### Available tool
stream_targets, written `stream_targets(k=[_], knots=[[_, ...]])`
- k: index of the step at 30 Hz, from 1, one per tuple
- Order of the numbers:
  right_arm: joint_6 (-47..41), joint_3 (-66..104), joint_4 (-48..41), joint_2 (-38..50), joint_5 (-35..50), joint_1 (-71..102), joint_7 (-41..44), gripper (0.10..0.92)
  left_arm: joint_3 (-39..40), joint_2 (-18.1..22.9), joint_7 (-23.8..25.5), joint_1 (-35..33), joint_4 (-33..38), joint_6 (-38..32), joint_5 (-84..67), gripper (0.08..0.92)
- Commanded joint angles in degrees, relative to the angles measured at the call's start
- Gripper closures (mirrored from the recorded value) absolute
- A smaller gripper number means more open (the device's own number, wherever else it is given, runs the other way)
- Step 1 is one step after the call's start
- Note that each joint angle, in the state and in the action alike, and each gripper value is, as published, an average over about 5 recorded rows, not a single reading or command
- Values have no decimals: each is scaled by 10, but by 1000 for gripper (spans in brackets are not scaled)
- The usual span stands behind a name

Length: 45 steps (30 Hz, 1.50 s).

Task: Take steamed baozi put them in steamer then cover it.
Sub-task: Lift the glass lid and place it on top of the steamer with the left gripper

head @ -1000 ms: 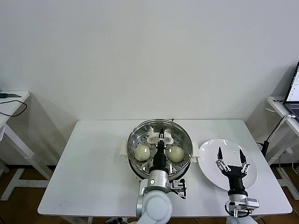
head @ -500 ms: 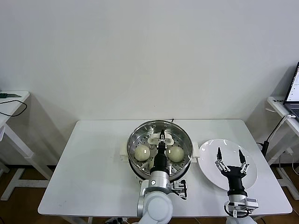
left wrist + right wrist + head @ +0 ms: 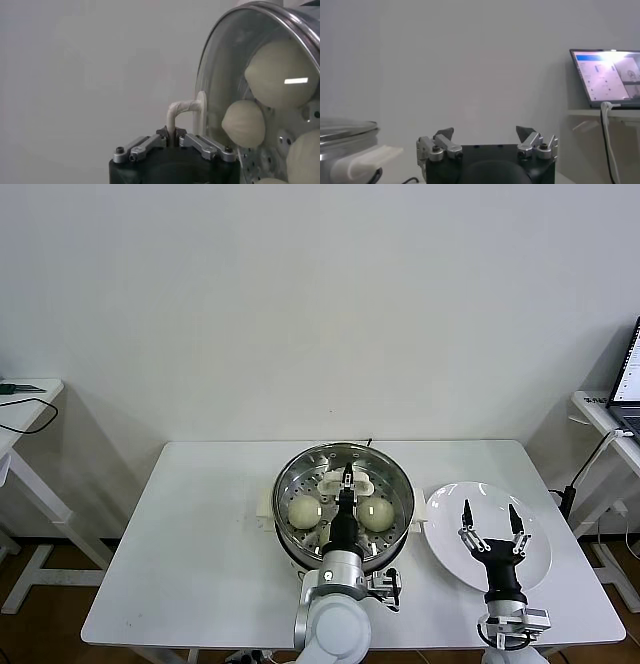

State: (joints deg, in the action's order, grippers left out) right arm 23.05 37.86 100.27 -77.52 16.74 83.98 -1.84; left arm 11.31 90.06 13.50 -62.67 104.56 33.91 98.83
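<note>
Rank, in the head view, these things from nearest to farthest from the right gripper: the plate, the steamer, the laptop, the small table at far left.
From the open right gripper:
1. Plate: directly under it, on the table's right side.
2. Steamer: at the table's middle, to its left; the left gripper is shut on the cover handle.
3. Laptop: at the right edge, on a side desk.
4. Small table: far left edge.

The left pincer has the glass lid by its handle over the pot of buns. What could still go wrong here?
The left pincer grips only the thin handle of the cover, so the lid could twist or slip. If it lands off-centre on the steamer, it may not seat, or may press a baozi. The right pincer hangs open over the plate, too far to help.
</note>
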Motion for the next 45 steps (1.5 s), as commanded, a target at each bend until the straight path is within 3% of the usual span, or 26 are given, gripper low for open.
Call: stream_targets(k=[1, 24, 33, 45], knots=[[0, 0, 1, 0, -1, 0, 0, 203, -2, -2, -3, 1, -2, -1, -10, 813], [1, 0, 2, 2, -1, 0, 1, 203, -12, -12, -7, -2, 1, -18, -8, 801], [2, -1, -6, 4, -1, -5, 1, 203, -8, -52, -11, -31, 54, -18, -18, 565], [4, -6, -25, 8, -3, -17, 2, 203, -1, -120, -24, -99, 182, -9, -60, 226]])
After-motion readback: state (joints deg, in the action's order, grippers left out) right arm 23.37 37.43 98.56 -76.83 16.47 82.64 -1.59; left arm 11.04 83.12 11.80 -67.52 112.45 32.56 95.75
